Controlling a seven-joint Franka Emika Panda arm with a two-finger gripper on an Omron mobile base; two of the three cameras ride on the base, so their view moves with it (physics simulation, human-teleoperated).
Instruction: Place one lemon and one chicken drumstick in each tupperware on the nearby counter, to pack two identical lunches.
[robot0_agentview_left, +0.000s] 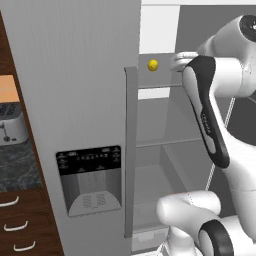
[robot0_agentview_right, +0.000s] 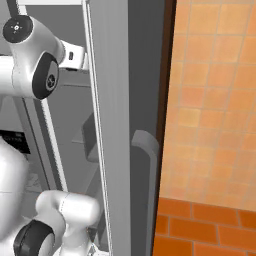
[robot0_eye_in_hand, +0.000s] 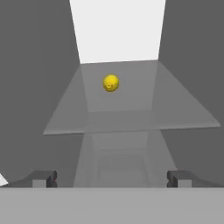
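While the arm reaches into the open fridge (robot0_agentview_left: 165, 165), the gripper (robot0_eye_in_hand: 111, 178) has its two fingertips (robot0_eye_in_hand: 43, 178) spread as wide apart as they go, one low at the left and one low at the right of the hand view, with nothing between them and nothing touching them. A single yellow lemon (robot0_eye_in_hand: 110, 82) lies ahead of the hand, well apart from the fingertips, roughly centred between them and toward the far end of a translucent grey shelf (robot0_eye_in_hand: 131, 109). From the left base view the lemon (robot0_agentview_left: 153, 65) sits on that upper shelf (robot0_agentview_left: 160, 85), just left of the arm's white wrist. At the far left of that view, the counter (robot0_agentview_left: 17, 170) carries a toaster (robot0_agentview_left: 12, 125) above brown drawers (robot0_agentview_left: 22, 225)
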